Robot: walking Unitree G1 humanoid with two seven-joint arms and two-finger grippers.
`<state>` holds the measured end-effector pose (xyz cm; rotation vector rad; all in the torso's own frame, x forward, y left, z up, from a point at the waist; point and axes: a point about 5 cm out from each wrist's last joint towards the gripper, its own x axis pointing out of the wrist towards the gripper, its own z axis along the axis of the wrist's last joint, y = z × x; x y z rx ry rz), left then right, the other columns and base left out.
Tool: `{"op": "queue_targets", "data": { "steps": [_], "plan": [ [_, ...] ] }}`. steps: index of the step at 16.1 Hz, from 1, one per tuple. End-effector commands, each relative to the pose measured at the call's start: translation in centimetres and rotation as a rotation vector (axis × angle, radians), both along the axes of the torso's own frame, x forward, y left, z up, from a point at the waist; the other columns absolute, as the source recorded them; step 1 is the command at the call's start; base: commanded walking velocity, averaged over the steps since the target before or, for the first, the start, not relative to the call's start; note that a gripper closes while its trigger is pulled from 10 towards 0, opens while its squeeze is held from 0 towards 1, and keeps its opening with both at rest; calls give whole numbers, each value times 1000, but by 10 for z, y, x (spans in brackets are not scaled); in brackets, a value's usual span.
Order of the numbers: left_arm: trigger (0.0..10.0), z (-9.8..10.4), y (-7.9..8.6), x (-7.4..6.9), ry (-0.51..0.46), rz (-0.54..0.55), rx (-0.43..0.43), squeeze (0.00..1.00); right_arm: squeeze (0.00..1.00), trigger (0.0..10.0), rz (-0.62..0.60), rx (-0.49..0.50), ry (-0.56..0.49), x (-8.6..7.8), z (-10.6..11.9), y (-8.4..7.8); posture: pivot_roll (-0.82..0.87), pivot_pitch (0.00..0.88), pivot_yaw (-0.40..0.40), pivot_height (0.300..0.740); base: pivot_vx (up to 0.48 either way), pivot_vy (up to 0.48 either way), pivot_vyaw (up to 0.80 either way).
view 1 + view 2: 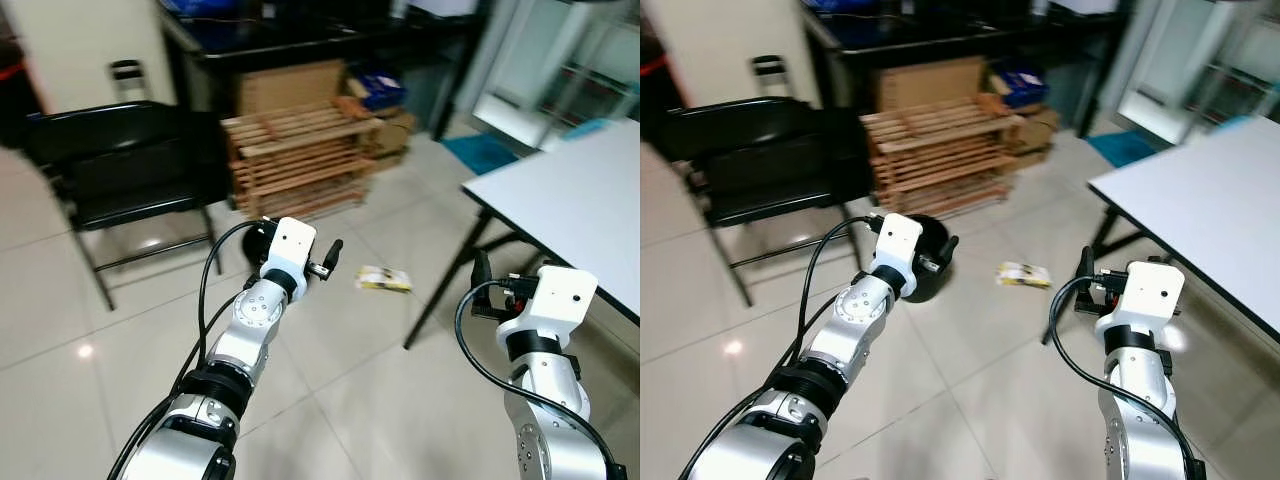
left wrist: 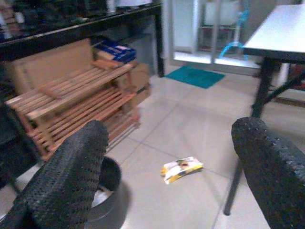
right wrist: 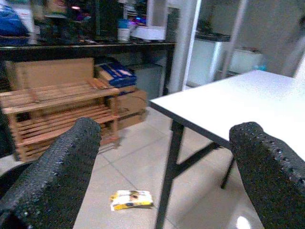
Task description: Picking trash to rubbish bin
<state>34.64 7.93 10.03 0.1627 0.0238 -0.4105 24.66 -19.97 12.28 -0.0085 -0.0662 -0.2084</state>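
Trash, a small yellow and white wrapper (image 1: 383,279), is seen lying flat on the pale tiled floor (image 1: 330,360), just off the leg of the white table (image 1: 570,200) and not far from the black rubbish bin (image 1: 925,262). Nothing is held yet: the left gripper (image 2: 171,157) is raised in front with its two black fingers spread wide apart, and through that gap the wrapper is framed, with the bin's rim at one side. The right gripper (image 3: 164,162) is likewise held open and empty, the wrapper visible low between its fingers beside the table leg.

The approach step is judged to be in hand; the pickup has not begun. A step closer and a bend or reach down to floor level would be called for next, with the fingers brought down either side of the wrapper. Because the packet is thin and lies flat on smooth tile, a slip or a skid away from the fingertips could be expected.

Around the scene, a slatted wooden rack (image 1: 300,160) is stood against cardboard boxes, a black chair (image 1: 120,165) is set to the robot's left, and a teal mat (image 1: 480,152) is noted further back.
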Motion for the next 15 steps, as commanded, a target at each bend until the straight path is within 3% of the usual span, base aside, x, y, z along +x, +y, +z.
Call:
{"op": "queue_targets", "data": {
  "steps": [1, 15],
  "plan": [
    [10000, 7, -5, 1, -31, -31, 1, 0, 0, 10000, -21, -3, 10, -2, -1, -5, 125, 16, -46, 740, 0, 0, -681],
    [10000, 14, -14, 1, -46, -86, -26, 0, 0, 10000, -43, -29, 11, -1, 0, -9, 128, 4, -44, 740, 0, 0, -680]
  ]
}}
